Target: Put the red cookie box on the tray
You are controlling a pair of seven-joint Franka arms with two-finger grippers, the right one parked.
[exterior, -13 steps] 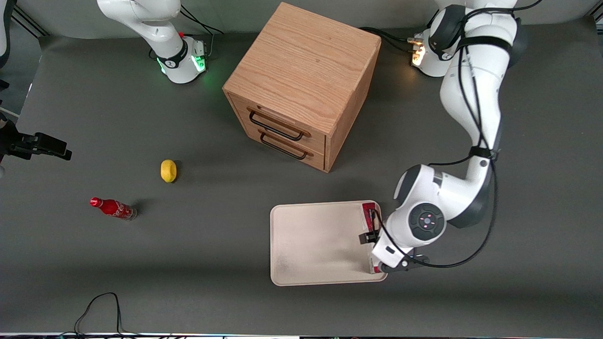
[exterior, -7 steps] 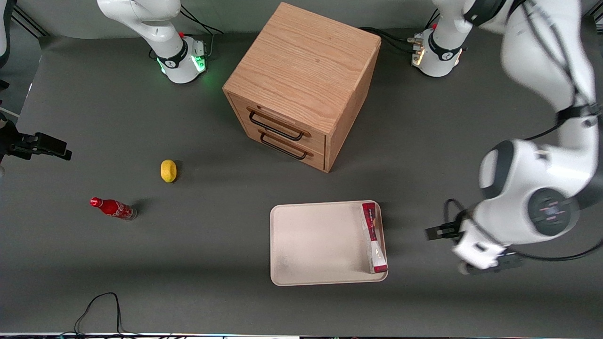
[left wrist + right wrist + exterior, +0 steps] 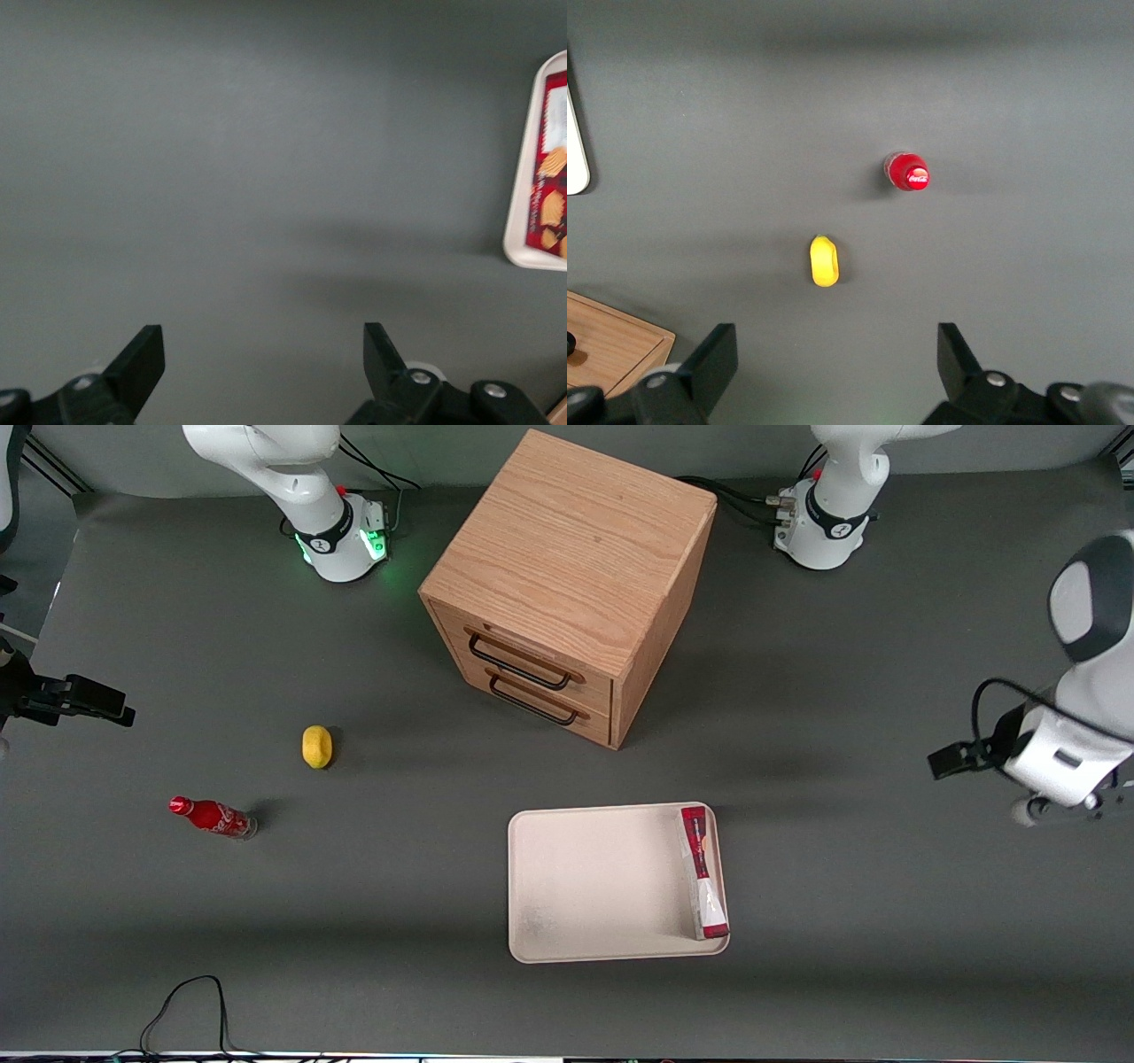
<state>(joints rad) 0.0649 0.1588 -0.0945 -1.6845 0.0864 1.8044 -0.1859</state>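
Red cookie box [image 3: 703,871] lies along the tray's [image 3: 594,881] working-arm edge; the gripper [image 3: 263,367], fingers spread, hovers well apart.

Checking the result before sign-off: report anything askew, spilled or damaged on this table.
Nothing is spilled or damaged. The red cookie box lies inside the tray, hard against its rim at the working arm's end rather than centred, slightly angled. The tool hangs open over bare table, away from the tray.
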